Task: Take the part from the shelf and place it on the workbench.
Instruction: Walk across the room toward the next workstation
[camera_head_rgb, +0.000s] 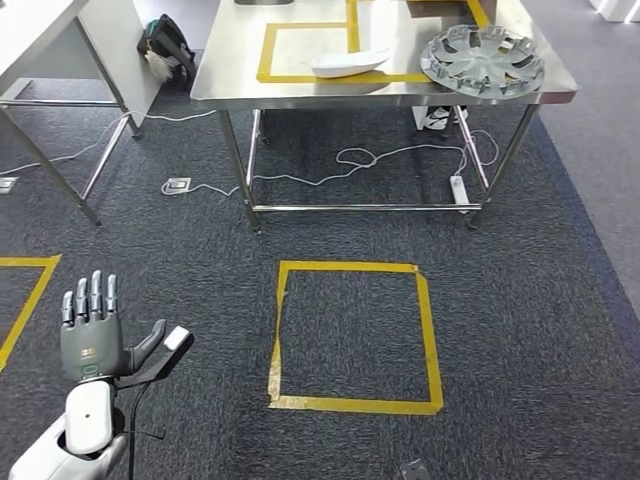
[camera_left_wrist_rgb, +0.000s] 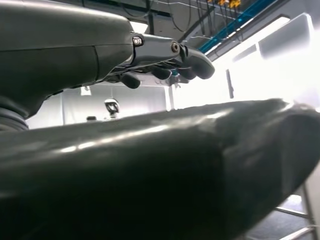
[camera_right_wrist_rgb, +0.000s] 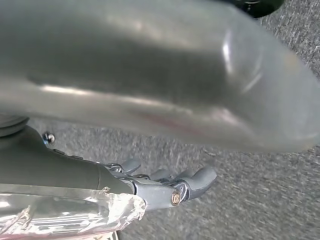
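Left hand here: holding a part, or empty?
Empty. The left hand has nothing between thumb and palm, other fingers straight. The left wrist view shows the hand's own dark thumb beside the fingers.

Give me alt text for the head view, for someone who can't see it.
The robot's left hand is raised low on the left, open and empty, above grey carpet with a yellow tape square. Ahead stands a steel workbench carrying a white curved piece and a silver wheel cover.
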